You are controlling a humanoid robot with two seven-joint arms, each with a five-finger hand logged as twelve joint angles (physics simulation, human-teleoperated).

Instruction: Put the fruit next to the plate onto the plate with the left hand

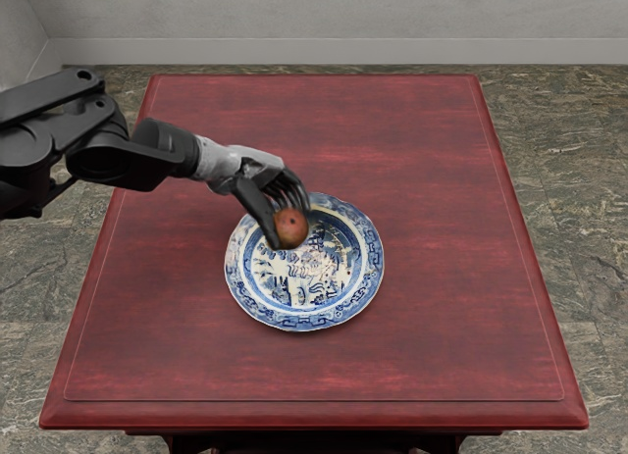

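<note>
While I watch via head cam: left hand [273,194] clasps fruit [290,227] in curled fingers, over plate [365,277], upper-left part. Fruit small, round, prob. light, firm, smooth, so may roll. I'd grip round its middle.

One head view — high above the near edge of the rectangular dark-red wooden desk [442,327], slanting down toward the pale grey back wall [343,13], whole top framed.
</note>
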